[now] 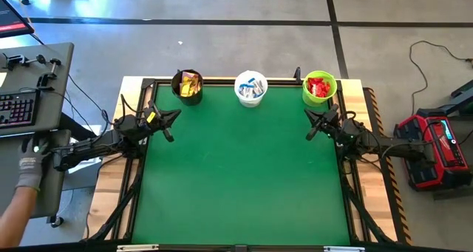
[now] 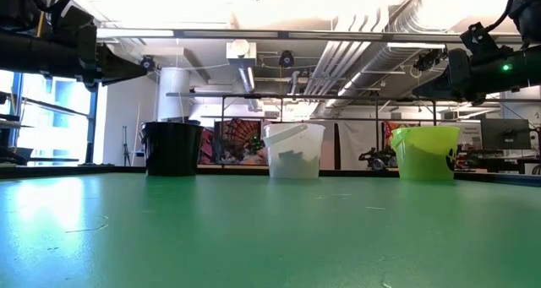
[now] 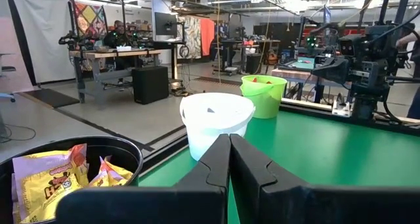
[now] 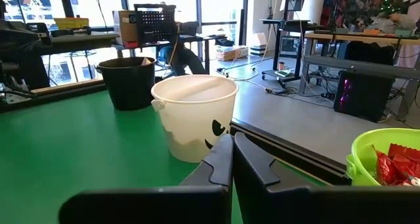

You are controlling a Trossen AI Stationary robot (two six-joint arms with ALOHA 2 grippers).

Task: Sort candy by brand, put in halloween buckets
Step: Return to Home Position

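Green table (image 1: 236, 178), three buckets in a row along its far edge. Black bucket (image 1: 188, 86) sits on the left, white bucket (image 1: 250, 89) in the middle and green bucket (image 1: 319, 88) on the right, each apart from the next.

Yellow candy (image 3: 49, 178) is inside the black bucket, packets standing against its wall. White-and-blue candy (image 1: 252, 86) is inside the white bucket. Red candy (image 4: 394, 165) is inside the green bucket.

Left gripper (image 3: 230, 140) is held above the table's left edge, near the black bucket and pointing toward the bucket row. Its fingers are pressed together, nothing between them. Right gripper (image 4: 233, 137) is held above the right edge, near the green bucket and facing the white one. Its fingers are also pressed together and empty. From table height both arms sit well above the surface, one at each side.

Off the table on the left, a person's gloved hand (image 1: 29, 171) rests by a side stand with a keyboard (image 1: 16, 108). Room behind has desks and monitors.
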